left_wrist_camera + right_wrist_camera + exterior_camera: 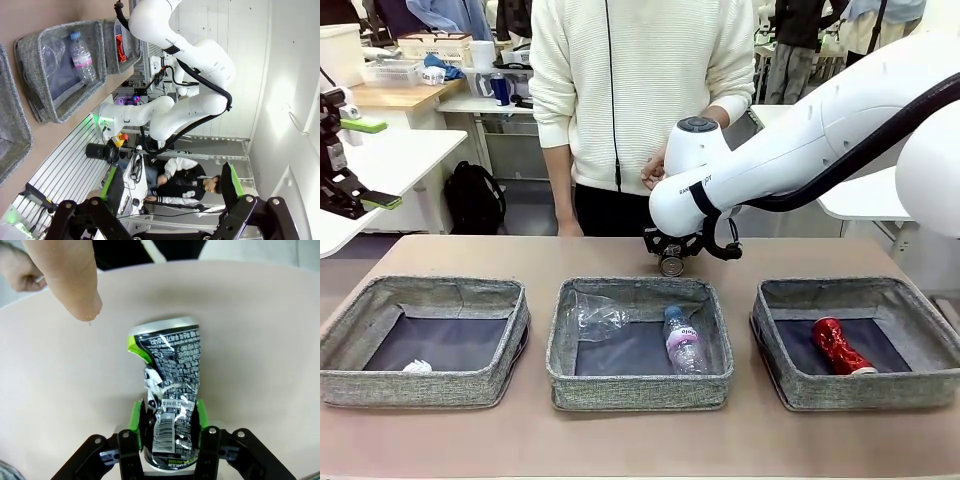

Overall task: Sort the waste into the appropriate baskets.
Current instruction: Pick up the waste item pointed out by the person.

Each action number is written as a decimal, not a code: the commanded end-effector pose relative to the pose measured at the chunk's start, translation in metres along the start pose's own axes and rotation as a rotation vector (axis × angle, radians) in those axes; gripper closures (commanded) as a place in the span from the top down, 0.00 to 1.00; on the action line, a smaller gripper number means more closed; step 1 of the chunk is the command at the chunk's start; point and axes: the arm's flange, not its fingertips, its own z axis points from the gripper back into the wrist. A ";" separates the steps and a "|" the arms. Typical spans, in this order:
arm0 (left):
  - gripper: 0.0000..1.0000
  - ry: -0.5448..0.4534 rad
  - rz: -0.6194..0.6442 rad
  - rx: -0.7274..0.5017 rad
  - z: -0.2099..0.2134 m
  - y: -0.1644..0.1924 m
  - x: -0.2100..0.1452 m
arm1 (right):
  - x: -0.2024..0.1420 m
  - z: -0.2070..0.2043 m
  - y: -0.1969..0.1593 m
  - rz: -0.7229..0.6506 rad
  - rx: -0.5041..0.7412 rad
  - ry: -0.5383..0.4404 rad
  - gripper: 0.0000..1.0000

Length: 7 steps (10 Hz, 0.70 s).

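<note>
R gripper (pixel 167 422) is down on the table (pixel 620 255) at the far side, just past the middle basket (pixel 640 392), w/ its green pads (pixel 135 415) pressed on both sides of a dark printed can (pixel 170 390). The can is crushed, black w/ white print and a green patch near its silver top rim; it lies on the tabletop, pointing away from the gripper. From the front, only the can's round end shows under the R arm (pixel 800 150).

L gripper (pixel 170 195) is up high at the far left, off the table, fingers (pixel 111 182) wide apart, holding nothing.

Three grey fabric baskets sit in a row along the near side. Left basket (pixel 420 385) holds a small white paper ball (pixel 417 367) in its near corner. Middle basket holds a clear plastic cup (pixel 595 318) on the left and a clear bottle (pixel 682 340) w/ pink label and blue cap on the right, both lying down. Right basket (pixel 850 390) holds a red crushed can (pixel 840 347), lying slantwise.

A person (pixel 640 90) in a white sweater stands at the far edge, one hand (pixel 653 172) by the R arm's wrist.
</note>
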 end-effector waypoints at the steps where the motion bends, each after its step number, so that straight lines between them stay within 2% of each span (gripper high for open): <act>1: 1.00 -0.015 -0.010 -0.007 -0.002 -0.001 -0.001 | 0.000 -0.005 0.002 0.022 -0.026 -0.018 0.00; 4: 1.00 -0.015 -0.010 -0.007 -0.002 -0.001 -0.001 | 0.000 -0.006 0.002 0.021 -0.029 -0.017 0.00; 5: 1.00 -0.015 -0.010 -0.007 -0.002 -0.001 -0.001 | -0.002 0.003 0.003 0.033 -0.016 0.012 0.00; 6: 1.00 -0.015 -0.010 -0.007 -0.002 -0.001 -0.001 | -0.005 0.027 0.001 0.047 0.006 0.065 0.00; 7: 1.00 -0.015 -0.010 -0.007 -0.002 -0.001 -0.001 | -0.010 0.064 -0.007 0.058 -0.010 0.175 0.00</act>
